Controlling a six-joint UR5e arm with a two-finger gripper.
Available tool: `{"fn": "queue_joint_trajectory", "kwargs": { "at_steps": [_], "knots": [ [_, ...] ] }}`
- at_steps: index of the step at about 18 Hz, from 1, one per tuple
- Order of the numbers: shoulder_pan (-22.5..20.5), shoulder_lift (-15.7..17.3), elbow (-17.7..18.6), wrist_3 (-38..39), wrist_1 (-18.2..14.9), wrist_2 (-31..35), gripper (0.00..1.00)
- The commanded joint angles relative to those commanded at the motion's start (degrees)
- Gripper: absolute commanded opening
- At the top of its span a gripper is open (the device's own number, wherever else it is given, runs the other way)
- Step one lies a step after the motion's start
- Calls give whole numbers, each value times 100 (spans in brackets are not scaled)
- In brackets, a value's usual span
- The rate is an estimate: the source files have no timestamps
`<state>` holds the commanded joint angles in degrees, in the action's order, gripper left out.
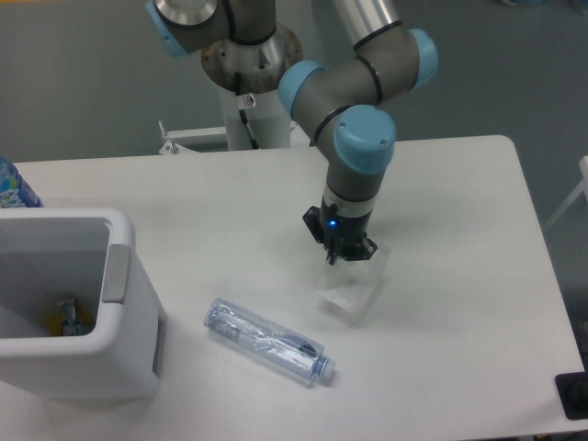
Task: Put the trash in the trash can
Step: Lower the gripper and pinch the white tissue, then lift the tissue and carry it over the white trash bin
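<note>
Fingers of the black two-finger gripper [342, 259] are pinching the crumpled clear plastic bag [352, 292] over the white table [459, 239]. Nearby, the crushed clear plastic bottle [266, 341] is lying; no label is legible. The white boxy plastic trash can [101, 303] is standing well left.

1. No text, brand, number or sign can be read anywhere in the view.
2. The crushed clear bottle [267, 342] lying on the bench shows no label.
3. The blue-labelled bottle [13, 186] at the left edge shows pale markings that cannot be read as letters.
4. The trash can [118, 354] shows plain white walls and a grey tab with no visible lettering.
</note>
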<state>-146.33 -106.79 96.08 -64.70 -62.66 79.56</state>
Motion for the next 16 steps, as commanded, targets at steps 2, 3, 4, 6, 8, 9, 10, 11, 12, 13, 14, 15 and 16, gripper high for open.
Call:
{"fn": "queue_joint_trajectory", "kwargs": {
  "at_steps": [2, 3, 4, 6, 8, 9, 10, 11, 12, 13, 14, 15, 16],
  "knots": [
    [-62, -9, -255, 377, 0, -535, 0],
    [-105, -9, -369, 588, 0, -886, 0],
    [-167, -9, -501, 790, 0, -1237, 0],
    [-185, 43, -721, 1238, 17, -1906, 0],
    [-115, 61, -932, 1686, 43, -2320, 0],
    [-80, 87, -1020, 1863, 61, -2444, 0],
    [-36, 218, -1108, 2030, 70, -2558, 0],
    [17, 324, -1213, 2188, 70, -2672, 0],
    [61, 351, -1327, 2346, 70, -2769, 0],
    [139, 377, -1433, 2513, 70, -2883, 0],
    [201, 473, -1504, 2680, 70, -2998, 0],
    [254, 553, -1548, 2812, 79, -3120, 0],
    [307, 623, -1557, 2909, 79, -3226, 0]
  ]
}}
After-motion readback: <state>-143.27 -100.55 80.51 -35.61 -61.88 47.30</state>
